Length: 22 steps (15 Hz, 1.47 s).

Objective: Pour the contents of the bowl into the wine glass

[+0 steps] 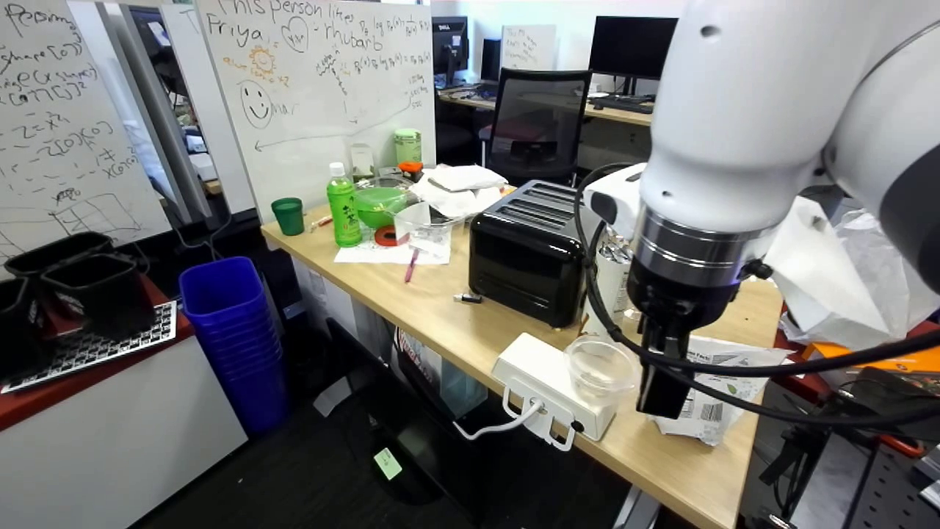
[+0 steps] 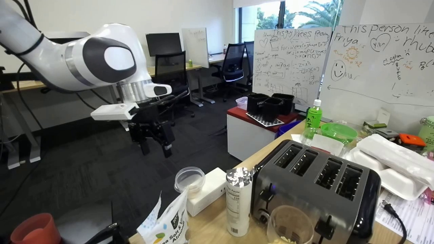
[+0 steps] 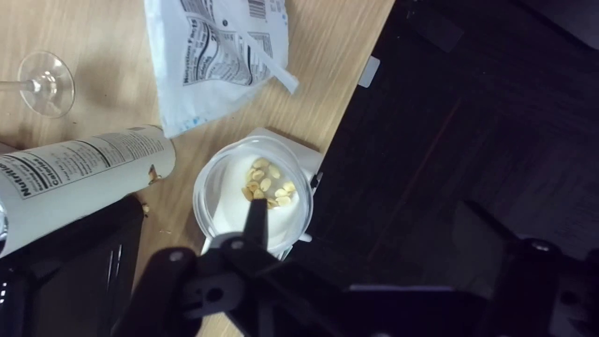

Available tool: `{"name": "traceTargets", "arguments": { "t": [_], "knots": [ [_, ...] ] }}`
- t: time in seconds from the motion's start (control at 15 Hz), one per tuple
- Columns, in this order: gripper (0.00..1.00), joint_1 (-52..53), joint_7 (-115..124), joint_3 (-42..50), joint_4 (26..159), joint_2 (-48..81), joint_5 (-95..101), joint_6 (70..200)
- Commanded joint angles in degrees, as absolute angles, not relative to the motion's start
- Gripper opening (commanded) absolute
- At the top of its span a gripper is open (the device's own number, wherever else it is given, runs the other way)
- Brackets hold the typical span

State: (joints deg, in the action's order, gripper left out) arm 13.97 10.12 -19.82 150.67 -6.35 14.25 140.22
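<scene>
Nearest the wrist camera, the gripper (image 3: pixel 362 206) has its jaws spread wide, overlapping part of the clear bowl (image 3: pixel 202 192) in that view. The bowl, pale nuts (image 3: pixel 265 184) inside, sits on a white box (image 1: pixel 530 358) on the tabletop (image 3: pixel 323 70); in an exterior view the wine glass (image 2: pixel 290 223) stands before the toaster (image 2: pixel 305 181).
</scene>
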Motion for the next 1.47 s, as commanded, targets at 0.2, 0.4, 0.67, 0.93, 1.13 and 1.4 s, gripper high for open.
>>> {"name": "traceTargets", "arguments": {
  "t": [0.2, 0.4, 0.67, 0.93, 1.13, 1.4],
  "knots": [
    [1.0, 14.37, 18.12, -17.83, 146.57, 3.59, 22.34, 146.75],
    [1.0, 14.98, 22.87, -15.31, 145.79, 6.47, 28.59, 148.01],
    [1.0, 15.78, 24.84, -12.94, 143.84, 10.1, 29.97, 148.31],
    [1.0, 17.78, 27.4, -10.59, 141.96, 13.43, 31.23, 148.51],
    [1.0, 19.57, 29.02, -8.64, 140.87, 15.34, 32.5, 149.02],
    [0.77, 21.82, 30.79, -6.66, 139.44, 17.26, 35.3, 149.16]
  ]
}}
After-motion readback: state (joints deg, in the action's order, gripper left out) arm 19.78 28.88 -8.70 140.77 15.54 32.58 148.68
